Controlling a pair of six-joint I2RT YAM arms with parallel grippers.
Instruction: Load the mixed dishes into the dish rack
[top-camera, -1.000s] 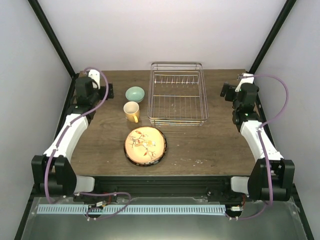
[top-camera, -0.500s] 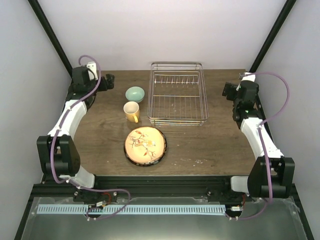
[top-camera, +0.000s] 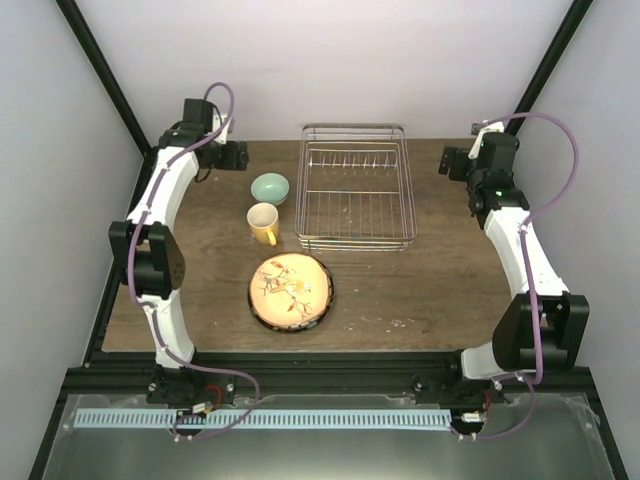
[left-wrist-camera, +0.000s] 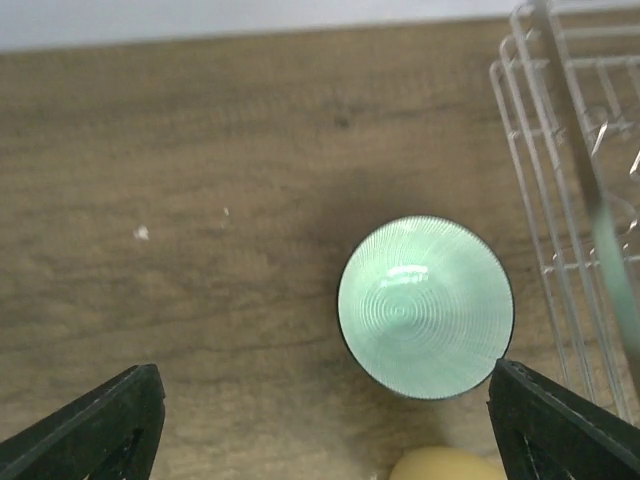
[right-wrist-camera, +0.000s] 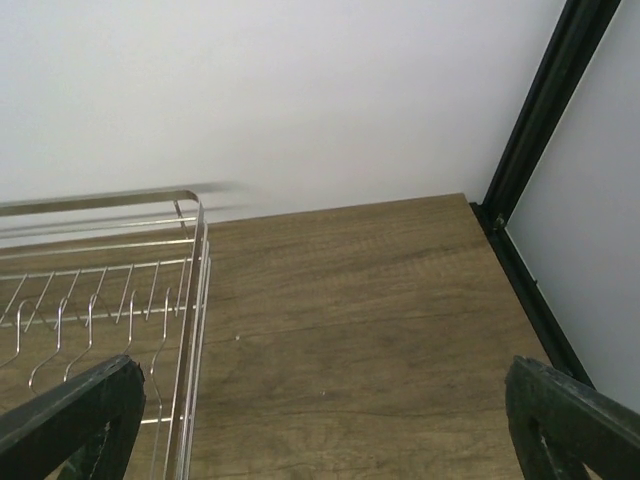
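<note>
Dish rack (top-camera: 353, 128): one, beside one bowl (top-camera: 270, 188), one mug (top-camera: 263, 223), one floral plate (top-camera: 291, 292).

The brown wood-grain table top (top-camera: 420, 290) looks matt, with a few pale specks. The rectangular silver wire dish rack (top-camera: 352, 246) is bright, shiny metal. The small pale-teal bowl (left-wrist-camera: 425, 305) is glossy and finely ribbed, with a dark rim. The yellow handled mug (top-camera: 263, 222) and the orange-cream floral plate (top-camera: 291, 291) look smooth and glazed.
</note>
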